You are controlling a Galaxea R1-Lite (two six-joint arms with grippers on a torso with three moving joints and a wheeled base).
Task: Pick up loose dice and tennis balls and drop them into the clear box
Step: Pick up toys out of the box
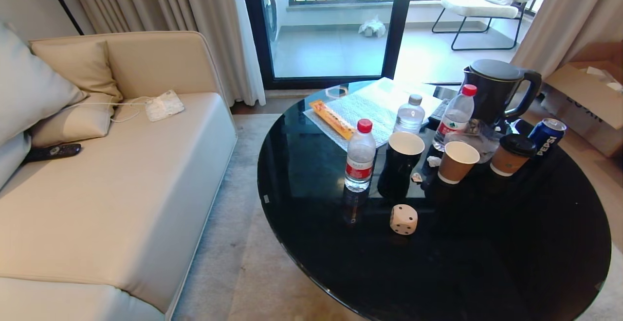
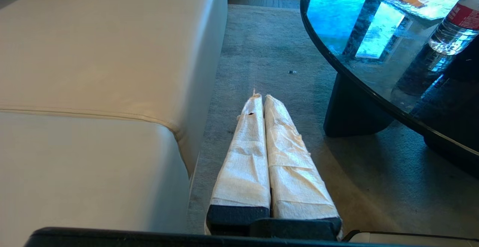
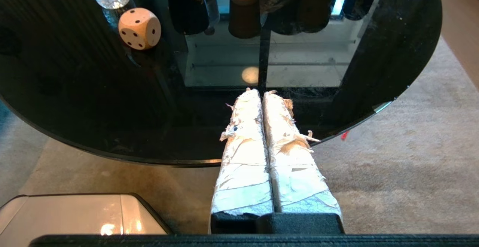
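Note:
One beige die [image 1: 403, 219] with black pips sits near the front of the round black glass table [image 1: 486, 272]. The right wrist view shows the same die [image 3: 139, 28] on the table [image 3: 75, 108]. My right gripper [image 3: 261, 91] is shut and empty, hovering at the table's near edge, well to the right of the die. Over the carpet between sofa and table [image 2: 336, 71], my left gripper [image 2: 261, 97] is shut and empty. Neither arm shows in the head view. The tennis balls and the clear box are out of view.
Behind the die stand three water bottles [image 1: 360, 155], a black cup [image 1: 401, 165], two paper cups [image 1: 457, 161], a kettle [image 1: 496, 90] and a Pepsi can [image 1: 547, 136]. A flat sheet of bubble wrap lies at the back. A beige sofa [image 1: 121, 189] is on the left.

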